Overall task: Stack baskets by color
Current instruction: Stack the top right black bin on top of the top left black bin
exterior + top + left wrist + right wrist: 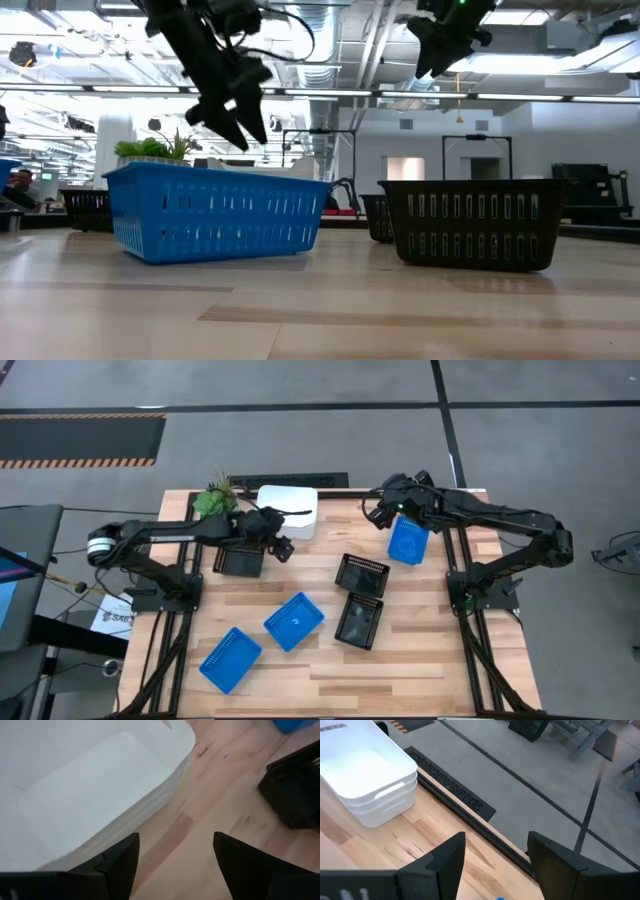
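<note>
White baskets (288, 510) stacked at 12 o'clock of surface (420, 660) | blue baskets (294, 621) loose at 7, 6, 2 | black baskets (360, 574) at 10, centre | left end effector (281, 548) wide, empty, beside white stack | right end effector (377, 515) wide, empty, near 1

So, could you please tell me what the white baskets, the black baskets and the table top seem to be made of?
The white baskets look like smooth, solid, matte plastic with rounded moulded rims. The black baskets look like thin plastic too, with slotted sides you can see through. The table top seems to be light wood, glued from strips, going by its plank seams and grain.
</note>
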Controlling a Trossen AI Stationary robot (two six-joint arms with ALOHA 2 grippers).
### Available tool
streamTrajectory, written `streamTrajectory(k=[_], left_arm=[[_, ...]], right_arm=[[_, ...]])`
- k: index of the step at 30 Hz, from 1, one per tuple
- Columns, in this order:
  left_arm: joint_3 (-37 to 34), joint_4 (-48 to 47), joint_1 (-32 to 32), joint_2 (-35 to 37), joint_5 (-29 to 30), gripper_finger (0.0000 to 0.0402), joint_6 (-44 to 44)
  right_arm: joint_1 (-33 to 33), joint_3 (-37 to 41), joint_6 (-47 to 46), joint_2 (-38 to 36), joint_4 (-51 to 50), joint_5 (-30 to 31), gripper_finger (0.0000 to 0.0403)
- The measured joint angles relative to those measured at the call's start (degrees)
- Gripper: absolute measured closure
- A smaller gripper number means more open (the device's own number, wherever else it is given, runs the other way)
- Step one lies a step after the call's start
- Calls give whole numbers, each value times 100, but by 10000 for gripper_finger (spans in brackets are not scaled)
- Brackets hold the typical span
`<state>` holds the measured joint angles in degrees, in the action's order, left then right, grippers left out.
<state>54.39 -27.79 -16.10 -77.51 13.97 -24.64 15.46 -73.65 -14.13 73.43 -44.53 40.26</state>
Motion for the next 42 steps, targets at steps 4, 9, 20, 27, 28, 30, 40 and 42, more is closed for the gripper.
streamTrajectory(k=[4,9,20,27,28,30,40,42], left_arm=[[0,-431,121,386,-79,159,-190],[0,-1026,374,770,-563,159,-360],[-2,-2385,1385,1033,-960,159,-818],[-2,-2981,1955,1031,-377,159,-1280],[-2,-3043,2003,1032,-209,159,-1401],[-2,-3166,2071,1033,20,159,-1546],[-9,-3324,2452,1033,274,159,-1501],[-28,-3234,2524,1036,326,159,-1464]], right_arm=[[0,24,-82,66,-93,-198,164],[-6,24,-106,169,-124,-622,164],[-428,26,-626,806,-838,-1059,164],[-962,26,-899,1281,-1167,-1153,164],[-1020,26,-902,1340,-1163,-1155,164],[-1124,27,-973,1430,-1187,-1173,164],[-1494,24,-1385,1505,-1224,-1174,164],[-1526,26,-1394,1508,-1219,-1175,164]])
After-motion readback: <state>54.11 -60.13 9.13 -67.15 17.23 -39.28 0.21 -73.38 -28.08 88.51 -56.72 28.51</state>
